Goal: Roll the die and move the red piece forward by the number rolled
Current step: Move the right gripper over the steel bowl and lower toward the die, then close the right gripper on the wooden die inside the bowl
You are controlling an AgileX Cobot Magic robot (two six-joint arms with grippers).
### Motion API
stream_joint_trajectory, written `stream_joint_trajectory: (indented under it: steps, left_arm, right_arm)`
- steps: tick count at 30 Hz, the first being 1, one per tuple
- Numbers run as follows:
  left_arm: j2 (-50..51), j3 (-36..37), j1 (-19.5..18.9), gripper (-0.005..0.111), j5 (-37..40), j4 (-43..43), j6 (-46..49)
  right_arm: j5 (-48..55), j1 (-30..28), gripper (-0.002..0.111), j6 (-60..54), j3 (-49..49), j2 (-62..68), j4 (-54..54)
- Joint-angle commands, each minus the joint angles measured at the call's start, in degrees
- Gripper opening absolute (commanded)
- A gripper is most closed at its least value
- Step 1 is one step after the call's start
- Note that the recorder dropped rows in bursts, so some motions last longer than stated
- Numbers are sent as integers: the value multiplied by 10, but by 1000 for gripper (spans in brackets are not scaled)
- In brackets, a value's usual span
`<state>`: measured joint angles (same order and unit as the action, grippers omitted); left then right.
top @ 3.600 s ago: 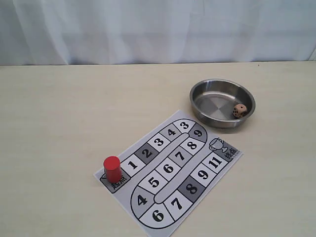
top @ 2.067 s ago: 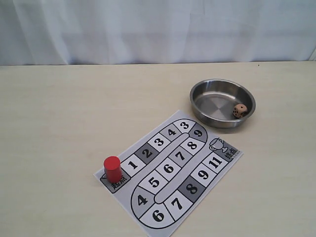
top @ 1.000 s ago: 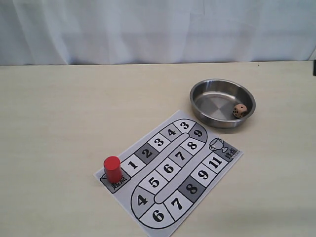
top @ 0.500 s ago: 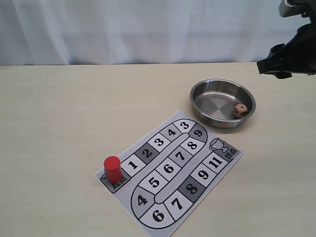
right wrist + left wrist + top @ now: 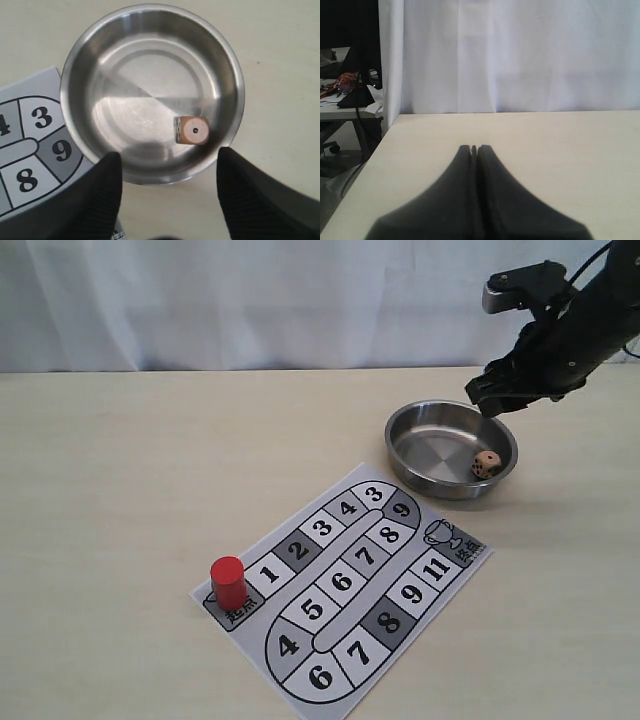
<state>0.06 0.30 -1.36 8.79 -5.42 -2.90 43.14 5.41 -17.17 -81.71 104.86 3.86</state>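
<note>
The tan die (image 5: 486, 464) lies in the steel bowl (image 5: 405, 433) near its right wall; from above the die (image 5: 193, 130) shows one pip on top. My right gripper (image 5: 487, 400) hangs open above the bowl's far rim, touching nothing. In the right wrist view the gripper (image 5: 169, 159) spans the bowl's rim (image 5: 70, 75), its fingers (image 5: 102, 185) wide apart. The red piece (image 5: 227, 582) stands upright on the start square of the printed board (image 5: 420, 585). My left gripper (image 5: 474, 148) is shut and empty over bare table, away from all this.
The numbered board (image 5: 30, 170) lies just beside the bowl. A white curtain (image 5: 250, 300) backs the table. In the left wrist view the table's edge (image 5: 375, 150) drops off, with a cluttered desk (image 5: 345, 95) beyond.
The right arm has come in from the right edge and now hangs over the bowl's far rim. Die, bowl, board and red piece have not moved.
</note>
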Motion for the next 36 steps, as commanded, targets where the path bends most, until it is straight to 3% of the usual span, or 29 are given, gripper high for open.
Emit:
stream_joint_trajectory:
  steps: [1, 15, 18, 20, 36]
  left_arm:
    - [-1, -3, 0, 0, -5, 1, -1]
    - [-1, -3, 0, 0, -5, 1, -1]
    - [-1, -3, 0, 0, -6, 1, -1]
    - [-1, -3, 0, 0, -6, 1, -1]
    - [-1, -3, 0, 0, -6, 1, -1]
  right_arm:
    - [0, 1, 54, -38, -27, 46, 4]
    - [-102, 1, 54, -124, -34, 147, 4]
    - [-103, 1, 69, -137, -34, 158, 4]
    - [-103, 1, 73, -137, -34, 166, 0]
    - [-117, 1, 71, -119, -34, 184, -35]
